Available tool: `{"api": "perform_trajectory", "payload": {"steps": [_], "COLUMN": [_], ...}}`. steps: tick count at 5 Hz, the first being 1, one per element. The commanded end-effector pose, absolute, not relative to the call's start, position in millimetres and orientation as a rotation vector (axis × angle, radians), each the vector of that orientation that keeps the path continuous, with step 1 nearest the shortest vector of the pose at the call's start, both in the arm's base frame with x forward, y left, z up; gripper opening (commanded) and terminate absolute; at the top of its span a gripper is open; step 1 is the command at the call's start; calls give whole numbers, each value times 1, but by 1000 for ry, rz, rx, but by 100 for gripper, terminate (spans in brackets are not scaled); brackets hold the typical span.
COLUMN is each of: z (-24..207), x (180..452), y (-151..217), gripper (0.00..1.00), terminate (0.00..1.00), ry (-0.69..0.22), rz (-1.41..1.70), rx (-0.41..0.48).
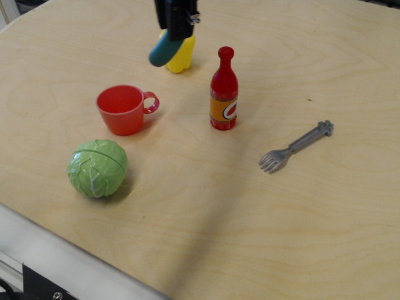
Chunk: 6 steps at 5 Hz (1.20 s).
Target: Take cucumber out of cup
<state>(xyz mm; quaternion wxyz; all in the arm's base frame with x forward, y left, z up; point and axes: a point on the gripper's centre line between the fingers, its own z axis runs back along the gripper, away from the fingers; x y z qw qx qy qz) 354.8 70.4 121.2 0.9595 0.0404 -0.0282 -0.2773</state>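
teal cucumber [164,50] hangs tilted, clamped in the gripper [175,30]. red cup [124,109] sits upright on the table [300,219], well apart.

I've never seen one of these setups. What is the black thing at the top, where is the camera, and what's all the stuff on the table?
The black thing is the gripper of a robot arm, reaching in from the top edge. There is one camera view, looking down at an angle across a light wooden table. The gripper is shut on a teal toy cucumber, holding it tilted in the air, in front of a yellow toy pepper. On the table stand a red cup, which looks empty, and a red bottle. A green cabbage sits near the cup, and a grey fork lies to the right.
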Motion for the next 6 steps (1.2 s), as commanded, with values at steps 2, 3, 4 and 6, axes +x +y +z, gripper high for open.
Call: {"api": "perform_trajectory", "payload": {"steps": [2,3,4,6], "z": [102,87,74,71], "x": [404,415,422,423], "y": [79,75,76,70], "gripper": [0,0,0,0], "terminate": [0,0,0,0], "ry": [-44,-12,0,-12], "rz": [-478,-504,-493,-516], "rx": [43,37,16,21]}}
